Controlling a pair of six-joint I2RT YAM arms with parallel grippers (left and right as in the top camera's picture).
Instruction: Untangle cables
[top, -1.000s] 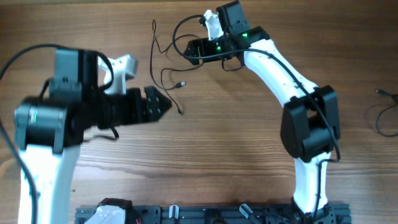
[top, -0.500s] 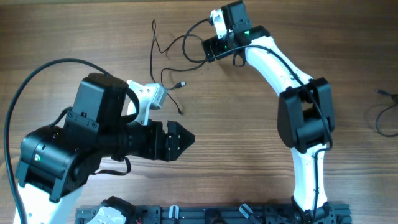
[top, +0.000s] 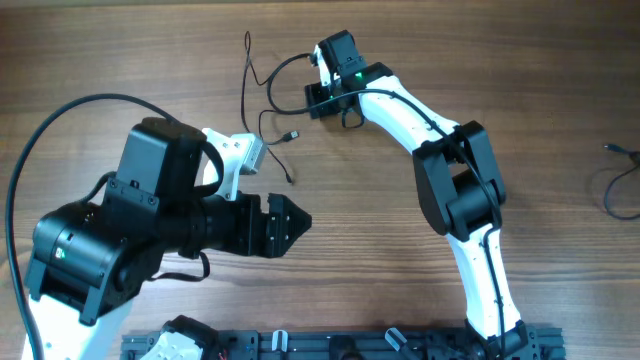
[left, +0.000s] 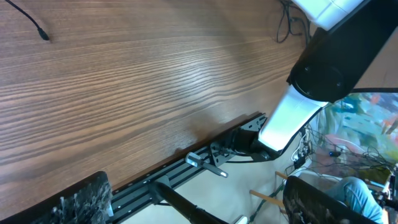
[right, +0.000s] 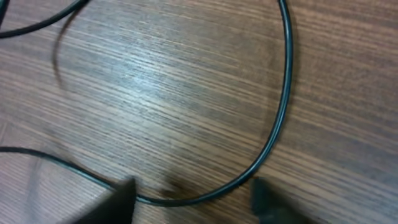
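Right end effector: your fingers are partly closed and closing, straddling the thin black cable, nothing gripped.
Left end effector: yours gapes wide, empty.
Cable: lying loose at the brown wooden table's 12 o'clock.

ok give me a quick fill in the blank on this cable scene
1. The cable between the jaws of the right arm is ____ in colour.
2. The jaws of the left arm hold ____.
3. The table is made of ____.
4. In the overhead view a second cable lies at the picture's ____ edge.
Missing words: black; nothing; wood; right.
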